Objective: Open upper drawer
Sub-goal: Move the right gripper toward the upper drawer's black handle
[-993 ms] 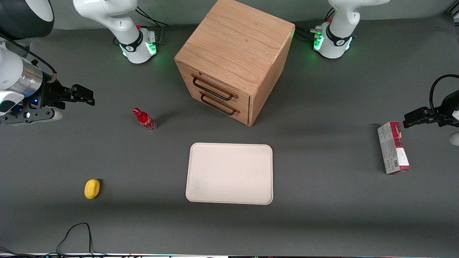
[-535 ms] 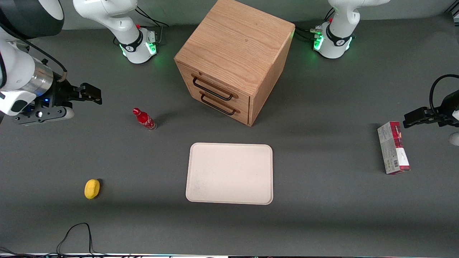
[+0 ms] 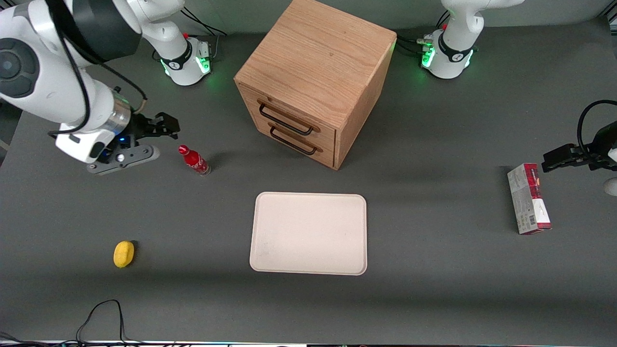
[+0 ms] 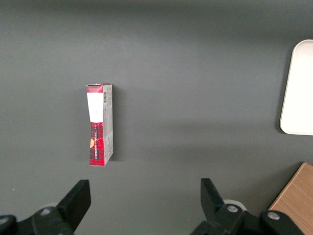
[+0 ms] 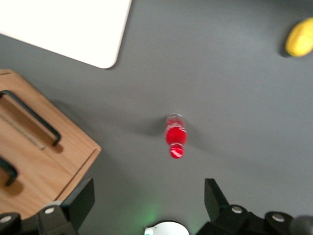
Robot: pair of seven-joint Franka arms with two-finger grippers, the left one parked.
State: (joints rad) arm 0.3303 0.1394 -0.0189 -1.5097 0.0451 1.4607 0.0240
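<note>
The oak cabinet (image 3: 315, 58) stands at the middle of the table. Its upper drawer (image 3: 289, 114) is closed, with a long black wire handle (image 3: 285, 121); the matching lower drawer (image 3: 299, 137) sits just beneath it. My right gripper (image 3: 169, 126) hovers above the table beside the red bottle (image 3: 194, 160), well short of the cabinet's front, toward the working arm's end. Its fingers are open with nothing between them. In the right wrist view the gripper (image 5: 148, 192) frames bare table, with the upper drawer (image 5: 22, 185) at the edge and the bottle (image 5: 175, 136) ahead.
A cream tray (image 3: 308, 233) lies nearer the front camera than the cabinet. A yellow lemon (image 3: 123, 253) rests toward the working arm's end. A red and grey carton (image 3: 529, 198) lies toward the parked arm's end. A black cable (image 3: 99, 315) loops at the table's near edge.
The right arm has swung in from the table's end toward the cabinet, carrying the gripper close to the red bottle. The drawers, bottle and other objects have not moved.
</note>
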